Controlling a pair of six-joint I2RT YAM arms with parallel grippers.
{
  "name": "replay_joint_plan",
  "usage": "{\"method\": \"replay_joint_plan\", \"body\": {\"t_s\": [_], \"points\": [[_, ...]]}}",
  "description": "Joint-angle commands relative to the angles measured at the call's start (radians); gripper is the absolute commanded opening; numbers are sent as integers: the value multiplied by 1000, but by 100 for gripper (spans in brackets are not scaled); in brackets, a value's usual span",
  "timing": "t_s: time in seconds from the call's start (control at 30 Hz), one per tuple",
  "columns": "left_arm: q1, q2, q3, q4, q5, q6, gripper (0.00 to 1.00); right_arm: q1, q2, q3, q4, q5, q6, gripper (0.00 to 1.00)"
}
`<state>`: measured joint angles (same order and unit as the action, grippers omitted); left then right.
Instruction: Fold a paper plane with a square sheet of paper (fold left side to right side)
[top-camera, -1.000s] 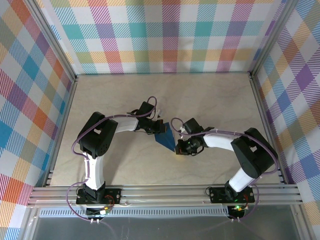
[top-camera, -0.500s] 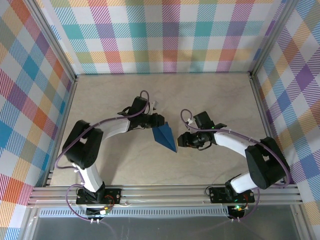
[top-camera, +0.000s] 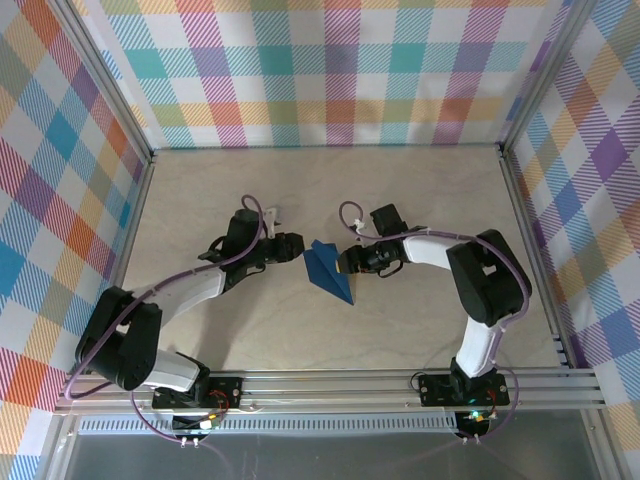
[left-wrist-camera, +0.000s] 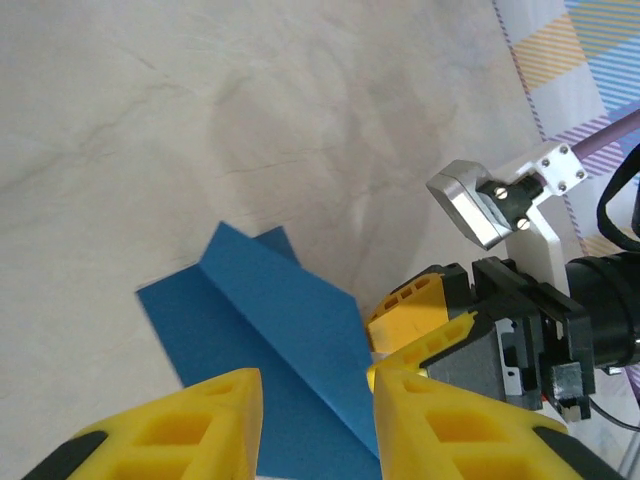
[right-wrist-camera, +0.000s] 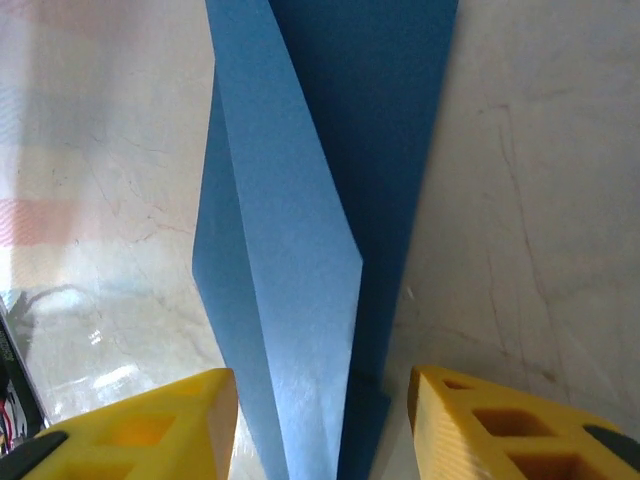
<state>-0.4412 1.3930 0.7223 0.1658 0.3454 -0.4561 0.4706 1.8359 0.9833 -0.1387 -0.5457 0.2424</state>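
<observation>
Overhead light bright, even, soft shadows. White glare on the pale marbled tabletop (right-wrist-camera: 100, 350) in right wrist view. Left gripper's yellow plastic fingertips (left-wrist-camera: 170, 430) slightly soft.

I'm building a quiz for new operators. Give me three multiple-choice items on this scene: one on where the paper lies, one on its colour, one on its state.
1. Where does the paper lie?
A) against the back wall
B) on the table, between the two sets of jaws
C) on the front rail

2. What colour is the paper?
A) white
B) red
C) blue

3. What state is it in?
A) folded to a pointed shape
B) a flat unfolded square
C) crumpled into a ball

Key:
1 B: the top view shows it mid-table with jaws at each side.
2 C: it is blue in every view.
3 A: the wrist views show creases and layered flaps.
</observation>
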Motion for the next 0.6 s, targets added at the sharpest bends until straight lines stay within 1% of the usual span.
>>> {"method": "replay_joint_plan", "body": {"t_s": [0.0,0.13,0.23,0.3,0.43,0.5,0.57], "points": [[18,-54,-30,42,-34,-15,36,-3,22,7,66,-90,-14,43],[24,-107,-73,86,-51,-32,35,-4,-3,-27,97,-107,-1,25],[25,-179,-124,149,-89,-42,37,-7,-65,-66,132,-103,15,8],[28,-218,-135,149,-104,-41,39,-13,-107,-88,151,-108,25,1],[29,-285,-148,152,-100,-40,46,-18,-200,-130,201,-128,42,0],[30,-314,-160,186,-72,-41,52,-20,-252,-154,236,-142,53,0],[32,-330,-176,252,-22,-51,58,-20,-299,-178,280,-166,72,0]]}}
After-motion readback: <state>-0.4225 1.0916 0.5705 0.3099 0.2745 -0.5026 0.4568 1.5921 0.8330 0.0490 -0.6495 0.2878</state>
